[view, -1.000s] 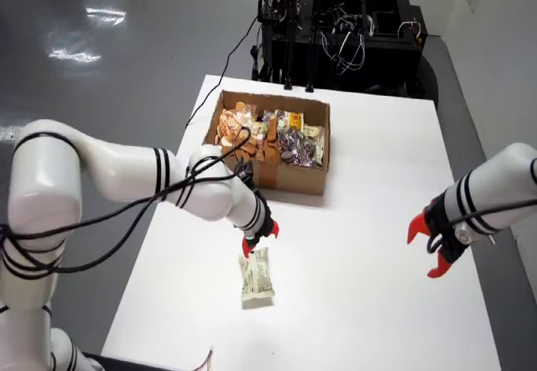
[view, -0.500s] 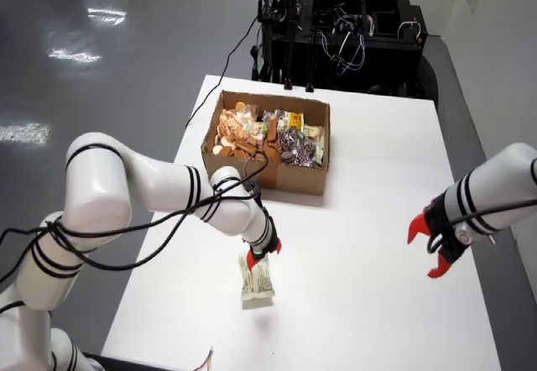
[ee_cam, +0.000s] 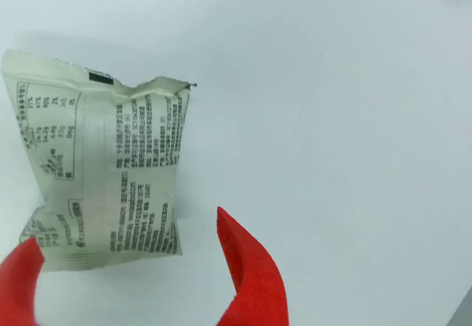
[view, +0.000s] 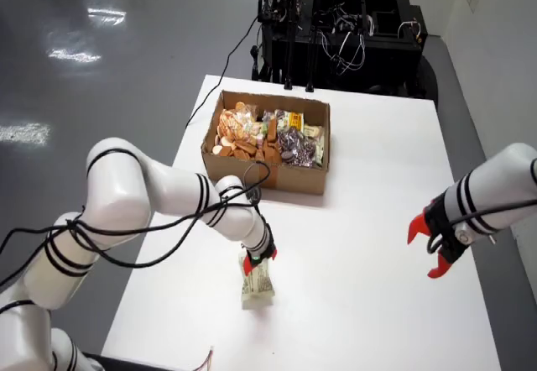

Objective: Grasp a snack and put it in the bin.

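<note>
A pale snack packet (view: 258, 289) with printed text lies flat on the white table (view: 361, 220) in the view from above, in front of the box. My gripper (view: 258, 258) with red fingers hangs right over the packet's far end. In the view that rides on the gripper, the packet (ee_cam: 103, 171) fills the left half. The gripper (ee_cam: 125, 241) is open there, one red fingertip (ee_cam: 247, 267) to the right of the packet's near edge and the other at its left corner. The cardboard box (view: 281, 180) holds several snacks.
A second arm with a red gripper (view: 435, 249) stands still at the table's right side. Black equipment and cables (view: 336, 27) sit behind the table's far edge. A small wire end (view: 205, 359) lies near the front edge.
My arm has swung forward and down from beside the box. The gripper has come from just above the packet's far end to straddling it. The packet has not moved.
</note>
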`<state>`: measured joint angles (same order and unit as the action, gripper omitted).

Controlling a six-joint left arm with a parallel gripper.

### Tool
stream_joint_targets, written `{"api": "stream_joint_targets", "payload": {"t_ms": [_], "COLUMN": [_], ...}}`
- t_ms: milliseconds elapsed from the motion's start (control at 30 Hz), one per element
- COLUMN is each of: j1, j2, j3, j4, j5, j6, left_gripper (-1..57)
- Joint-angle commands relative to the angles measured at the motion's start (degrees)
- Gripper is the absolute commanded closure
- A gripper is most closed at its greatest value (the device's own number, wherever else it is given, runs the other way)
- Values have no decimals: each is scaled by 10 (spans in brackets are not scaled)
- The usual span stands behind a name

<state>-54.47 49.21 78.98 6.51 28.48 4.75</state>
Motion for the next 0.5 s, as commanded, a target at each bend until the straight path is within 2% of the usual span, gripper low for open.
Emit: {"api": "stream_joint_targets", "payload": {"t_ms": [33, 500], "j1": [4, 11], "j2": [5, 44], "j3": [1, 4], "j4": [-1, -2], "j5": [-6, -31], "j6": [0, 0], "left_gripper": [85, 96]}}
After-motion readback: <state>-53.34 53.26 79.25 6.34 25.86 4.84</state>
